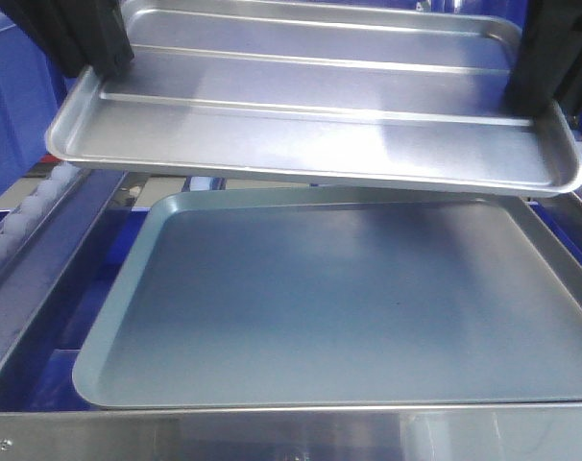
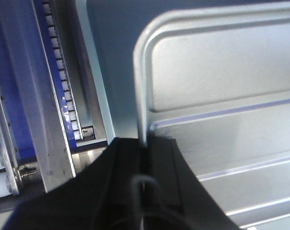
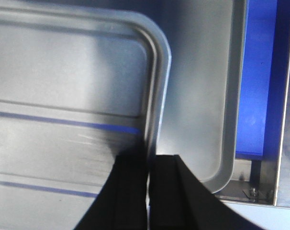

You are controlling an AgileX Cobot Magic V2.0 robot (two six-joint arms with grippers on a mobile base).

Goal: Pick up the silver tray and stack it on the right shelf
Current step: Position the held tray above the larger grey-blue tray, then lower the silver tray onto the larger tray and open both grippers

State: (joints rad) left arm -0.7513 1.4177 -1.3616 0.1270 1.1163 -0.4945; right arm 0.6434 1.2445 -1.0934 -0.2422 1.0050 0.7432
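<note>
The shiny silver tray with two long ridges hangs tilted in the air, its near edge lower. My left gripper is shut on the tray's left rim. On the opposite rim, my right gripper is shut too. The tray hovers over the right shelf, whose flat steel front lip runs along the bottom. White rollers line the shelf's left lane.
A larger dull grey-green tray lies on the shelf directly under the silver tray. A steel side rail borders it. A blue crate stands at the far left.
</note>
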